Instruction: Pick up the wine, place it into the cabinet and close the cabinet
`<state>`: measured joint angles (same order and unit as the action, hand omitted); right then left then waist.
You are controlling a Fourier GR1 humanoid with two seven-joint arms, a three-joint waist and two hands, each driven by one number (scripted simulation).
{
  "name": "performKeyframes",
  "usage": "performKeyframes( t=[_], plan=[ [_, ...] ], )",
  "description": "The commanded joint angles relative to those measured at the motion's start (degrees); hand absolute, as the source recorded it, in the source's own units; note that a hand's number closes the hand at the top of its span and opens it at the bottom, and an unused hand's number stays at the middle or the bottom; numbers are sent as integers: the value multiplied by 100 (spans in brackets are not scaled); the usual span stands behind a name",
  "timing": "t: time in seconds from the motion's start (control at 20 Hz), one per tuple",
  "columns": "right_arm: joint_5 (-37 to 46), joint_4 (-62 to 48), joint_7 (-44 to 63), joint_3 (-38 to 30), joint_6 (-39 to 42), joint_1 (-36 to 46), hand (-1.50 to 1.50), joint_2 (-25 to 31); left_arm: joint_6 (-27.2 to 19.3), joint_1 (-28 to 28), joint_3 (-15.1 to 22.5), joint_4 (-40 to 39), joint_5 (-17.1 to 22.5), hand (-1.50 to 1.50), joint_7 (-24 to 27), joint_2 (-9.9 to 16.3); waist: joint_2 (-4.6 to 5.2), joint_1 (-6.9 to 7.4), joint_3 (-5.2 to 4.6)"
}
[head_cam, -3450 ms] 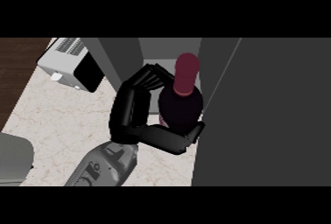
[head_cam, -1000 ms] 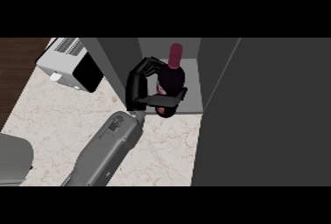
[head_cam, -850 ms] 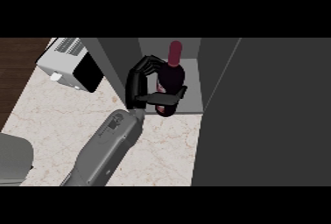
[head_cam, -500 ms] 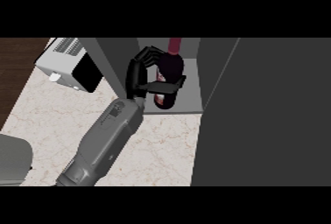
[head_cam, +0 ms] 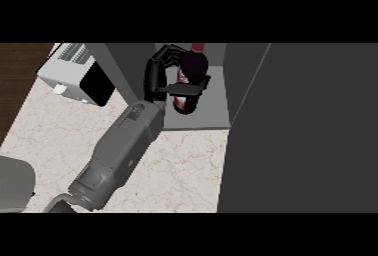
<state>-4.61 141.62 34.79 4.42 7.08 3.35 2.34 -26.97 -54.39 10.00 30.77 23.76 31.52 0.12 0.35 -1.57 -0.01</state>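
Head view, from left to right: a strip of dark wooden floor (head_cam: 18,75) runs down the upper left of the frame, beside the marble counter (head_cam: 184,170). A white toaster oven (head_cam: 77,75) sits at the counter's upper left edge, and a grey object (head_cam: 15,185) that I cannot name shows at the lower left. One grey forearm (head_cam: 122,150) rises from the lower left toward the upper centre, with bare counter on either side of it. Its black hand (head_cam: 159,70), which I take for the left one, is curled round the wine (head_cam: 188,80), fingers behind the bottle and thumb across its front. The bottle is inside the open cabinet (head_cam: 203,117), its base just over the grey shelf floor, near the left wall with more room toward the right wall. The cabinet's dark door (head_cam: 310,130) fills the right of the frame. Compared with half a second ago, the hand and bottle have gone deeper into the cabinet, toward the frame's top.
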Motion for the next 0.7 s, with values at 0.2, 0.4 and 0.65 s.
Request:
performKeyframes(
  t=[0.2, 0.4, 0.65],
  plan=[
    [-383, 333, 178, -22, 17, -42, -150, -28, 1, -654, -514, -1049, -30, 150, 659, 187, 26, -50, -2],
    [-442, 223, 62, -131, 84, 17, -150, 1, -73, -889, -569, -1356, 6, 150, 894, -11, 37, -77, -1],
    [68, 288, -6, 578, -143, -120, -150, -226, 166, -886, -901, -1696, 372, 150, 857, -11, 57, -156, -6]
  ],
)
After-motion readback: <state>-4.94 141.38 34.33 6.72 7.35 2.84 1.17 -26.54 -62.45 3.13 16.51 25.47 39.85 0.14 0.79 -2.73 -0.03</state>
